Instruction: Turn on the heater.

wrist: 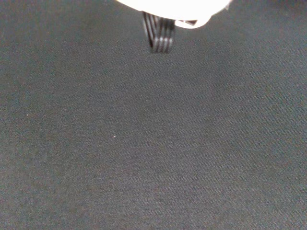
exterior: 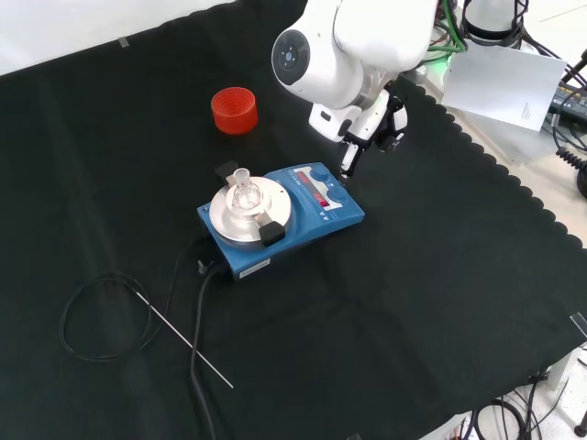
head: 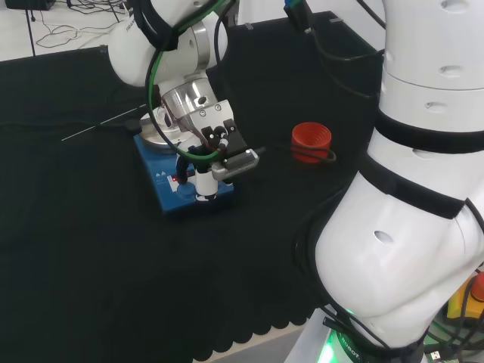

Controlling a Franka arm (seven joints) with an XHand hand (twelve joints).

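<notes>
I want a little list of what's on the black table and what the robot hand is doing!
heater: blue box with a round metal plate, mid-cloth
on the plate: small clear glass piece
red ring: ribbed stand, alone on the cloth, apart from the heater
cables: black cord from the heater, thin rod beside it
robot hand: at the heater's control end, one finger pointing down by its edge
touching a control: cannot tell
holding: nothing
</notes>
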